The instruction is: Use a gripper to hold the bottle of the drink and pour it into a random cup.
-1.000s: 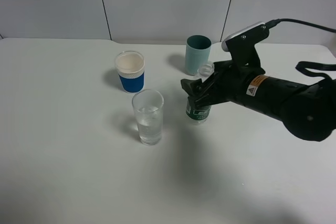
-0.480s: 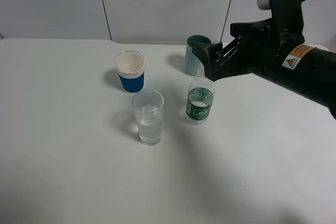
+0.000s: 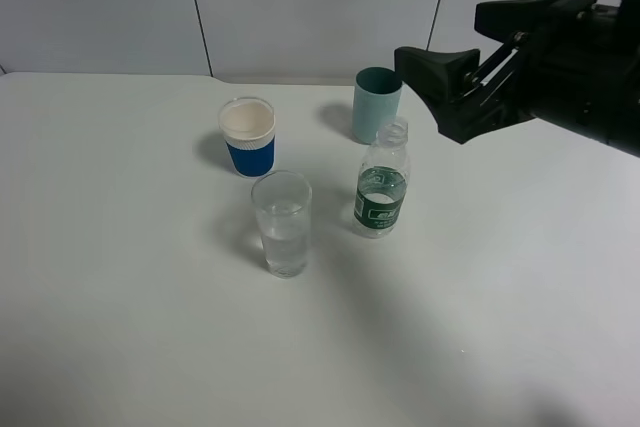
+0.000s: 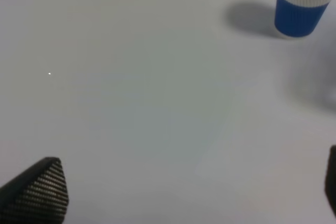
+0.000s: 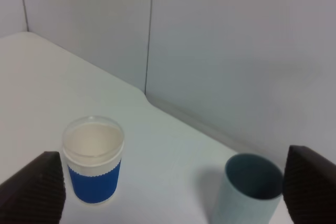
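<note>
The bottle of the drink [image 3: 382,183] stands upright and uncapped on the white table, with a dark green label around its middle. To its left stands the cup [image 3: 282,223], a clear glass with some liquid in it. My right gripper [image 3: 438,33] hangs open in the air above and to the right of the bottle, holding nothing. In the right wrist view its fingertips [image 5: 32,186] are spread wide, and neither bottle nor glass shows there. My left gripper [image 4: 184,192] is open over bare table and is out of the exterior high view.
A white paper cup with a blue sleeve [image 3: 247,135] stands behind and left of the glass; it also shows as the paper cup [image 4: 302,2] [image 5: 93,159]. A teal cup [image 3: 376,104] [image 5: 250,188] stands behind the bottle. Grey wall panels rise behind the table's far edge.
My right gripper, which was low with its jaws around the bottle, has risen up and to the right, clear of it. The bottle stays standing in place.
</note>
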`<state>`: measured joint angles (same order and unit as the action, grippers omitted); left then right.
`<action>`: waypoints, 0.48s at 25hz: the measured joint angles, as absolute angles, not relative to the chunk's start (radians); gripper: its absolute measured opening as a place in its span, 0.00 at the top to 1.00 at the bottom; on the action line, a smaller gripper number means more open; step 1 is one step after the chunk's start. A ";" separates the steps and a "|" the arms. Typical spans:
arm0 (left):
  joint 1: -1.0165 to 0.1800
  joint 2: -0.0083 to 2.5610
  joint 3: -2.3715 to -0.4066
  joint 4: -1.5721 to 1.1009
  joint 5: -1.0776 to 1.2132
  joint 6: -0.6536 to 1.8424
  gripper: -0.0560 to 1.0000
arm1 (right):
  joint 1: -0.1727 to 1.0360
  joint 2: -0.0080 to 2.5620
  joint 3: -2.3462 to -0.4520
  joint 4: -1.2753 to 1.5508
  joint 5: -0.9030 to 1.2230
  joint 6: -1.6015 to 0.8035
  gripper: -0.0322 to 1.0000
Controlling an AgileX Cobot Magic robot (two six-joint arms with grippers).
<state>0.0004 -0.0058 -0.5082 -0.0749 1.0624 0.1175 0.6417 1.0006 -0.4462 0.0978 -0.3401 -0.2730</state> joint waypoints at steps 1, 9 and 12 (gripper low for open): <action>0.000 -0.006 -0.508 -0.075 1.062 0.117 0.01 | 0.642 0.981 -0.446 0.091 -0.326 -0.281 0.18; 0.000 -0.006 -0.508 -0.075 1.062 0.117 0.01 | 0.471 0.844 -0.446 0.042 -0.229 -0.337 0.18; 0.000 -0.006 -0.508 -0.075 1.062 0.117 0.01 | 0.365 0.798 -0.446 0.042 -0.173 -0.337 0.18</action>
